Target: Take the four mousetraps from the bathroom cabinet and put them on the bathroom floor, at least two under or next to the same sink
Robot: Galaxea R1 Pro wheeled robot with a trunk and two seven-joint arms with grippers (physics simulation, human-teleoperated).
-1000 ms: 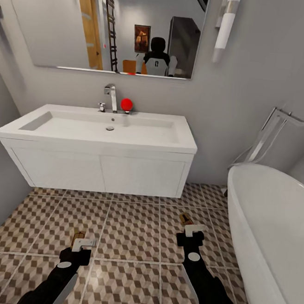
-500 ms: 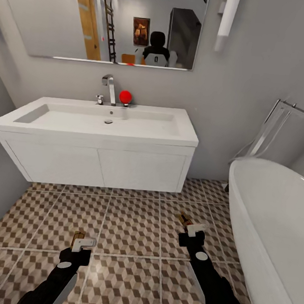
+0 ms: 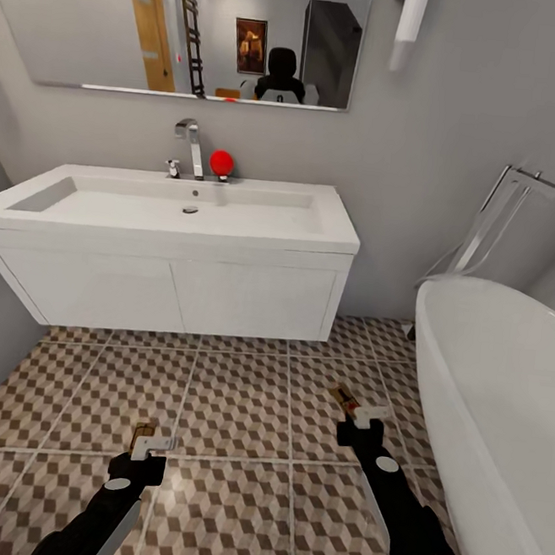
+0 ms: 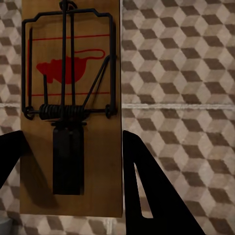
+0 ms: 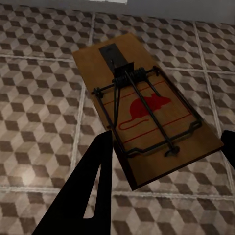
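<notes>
Cube-patterned tile floor [image 3: 239, 410] beneath two flat wooden mousetraps [image 4: 71, 107], one clenched in each hand [image 3: 144, 445].

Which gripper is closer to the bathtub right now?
Right. The right gripper, holding a mousetrap, sits just beside the bathtub; the left gripper is farther off across the tiles.

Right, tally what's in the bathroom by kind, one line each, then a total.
Mousetraps: 2, one at the left gripper, one at the right gripper
Sinks: 1
Bathtubs: 1
Mirrors: 1
Red balls: 1
Total: 6
</notes>
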